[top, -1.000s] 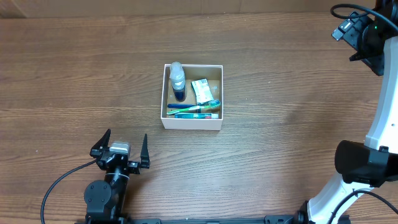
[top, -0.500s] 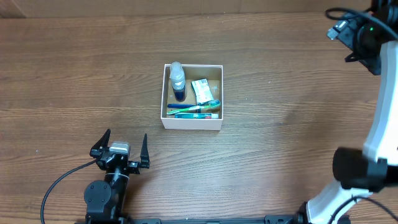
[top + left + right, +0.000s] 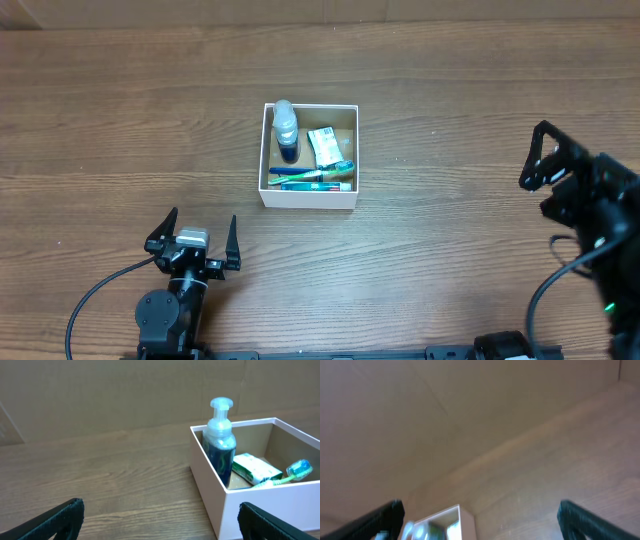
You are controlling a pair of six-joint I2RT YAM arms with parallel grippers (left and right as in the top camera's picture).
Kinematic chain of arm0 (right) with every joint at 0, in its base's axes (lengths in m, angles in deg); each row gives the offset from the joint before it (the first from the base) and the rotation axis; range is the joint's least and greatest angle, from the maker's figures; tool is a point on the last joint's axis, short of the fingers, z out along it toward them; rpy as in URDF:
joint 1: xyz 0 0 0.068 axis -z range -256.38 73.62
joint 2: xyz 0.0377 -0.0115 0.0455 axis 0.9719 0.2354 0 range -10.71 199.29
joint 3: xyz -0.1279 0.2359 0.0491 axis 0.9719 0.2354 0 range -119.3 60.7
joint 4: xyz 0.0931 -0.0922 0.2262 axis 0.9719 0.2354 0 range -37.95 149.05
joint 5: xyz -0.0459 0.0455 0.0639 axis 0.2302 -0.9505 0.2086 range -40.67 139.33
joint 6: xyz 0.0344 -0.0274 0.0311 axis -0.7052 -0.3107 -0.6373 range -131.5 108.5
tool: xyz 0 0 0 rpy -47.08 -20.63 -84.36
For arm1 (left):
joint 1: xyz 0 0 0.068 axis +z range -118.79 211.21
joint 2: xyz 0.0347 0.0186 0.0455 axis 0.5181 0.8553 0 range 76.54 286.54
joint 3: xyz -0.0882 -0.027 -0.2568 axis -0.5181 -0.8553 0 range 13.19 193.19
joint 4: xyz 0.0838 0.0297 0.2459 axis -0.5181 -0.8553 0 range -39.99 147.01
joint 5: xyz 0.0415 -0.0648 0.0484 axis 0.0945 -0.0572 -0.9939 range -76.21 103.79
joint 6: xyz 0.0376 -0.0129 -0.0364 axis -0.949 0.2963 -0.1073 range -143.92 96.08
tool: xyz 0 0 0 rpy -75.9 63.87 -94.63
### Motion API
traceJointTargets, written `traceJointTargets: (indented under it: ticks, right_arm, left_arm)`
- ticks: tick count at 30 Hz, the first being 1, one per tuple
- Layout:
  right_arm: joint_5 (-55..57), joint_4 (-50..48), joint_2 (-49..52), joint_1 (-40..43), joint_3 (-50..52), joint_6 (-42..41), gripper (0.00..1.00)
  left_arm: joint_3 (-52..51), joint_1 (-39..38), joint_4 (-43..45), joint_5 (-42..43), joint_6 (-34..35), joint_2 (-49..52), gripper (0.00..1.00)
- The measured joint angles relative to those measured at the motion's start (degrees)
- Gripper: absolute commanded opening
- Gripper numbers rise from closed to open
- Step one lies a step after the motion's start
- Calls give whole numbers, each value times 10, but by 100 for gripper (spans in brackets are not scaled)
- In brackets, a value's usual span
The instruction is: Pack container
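Note:
The container (image 3: 309,196) is a square white-walled box with a brown floor at the table's middle. It holds a blue pump bottle (image 3: 286,131), a white and green packet (image 3: 323,146) and a toothbrush lying with a toothpaste tube (image 3: 312,179). My left gripper (image 3: 195,245) is open and empty, near the front edge, left of and nearer than the box. In the left wrist view (image 3: 160,522) the container (image 3: 212,485), bottle (image 3: 220,442) and packet (image 3: 255,467) lie ahead to the right. My right gripper (image 3: 540,170) is open and empty at the right side. Its blurred wrist view (image 3: 480,517) shows the container (image 3: 462,520) low down.
The wooden table (image 3: 130,120) has brown cardboard walls along its far side (image 3: 125,395). A black cable (image 3: 95,295) runs from the left arm's base. The right arm's body (image 3: 600,215) fills the lower right corner.
The right arm has swung from the far right corner down toward the front right of the table. The left arm and the box's contents have not moved.

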Motion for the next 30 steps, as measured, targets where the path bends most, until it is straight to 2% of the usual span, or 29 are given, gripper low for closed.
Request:
traceJointTargets:
  ticks: [1,5,8,14,20,30]
  right_arm:
    - [0,-23,-24,4,39,2,100]
    - [-4,-239,-164,18,281,11,100]
    - [-8,-374,-249,21,425,13,100]
    - [-41,-510,-351,40,634,16,100]
    - [-52,-539,-416,58,728,17,100]
    - [-34,-540,-432,55,772,17,100]
  left_arm:
    - [0,0,0,0,0,0,100]
    - [-1,0,0,-2,0,0,100]
    - [-1,0,1,-2,0,0,100]
    - [-1,0,2,-2,0,0,100]
    - [-1,0,2,-2,0,0,100]
    - [-1,0,2,-2,0,0,100]
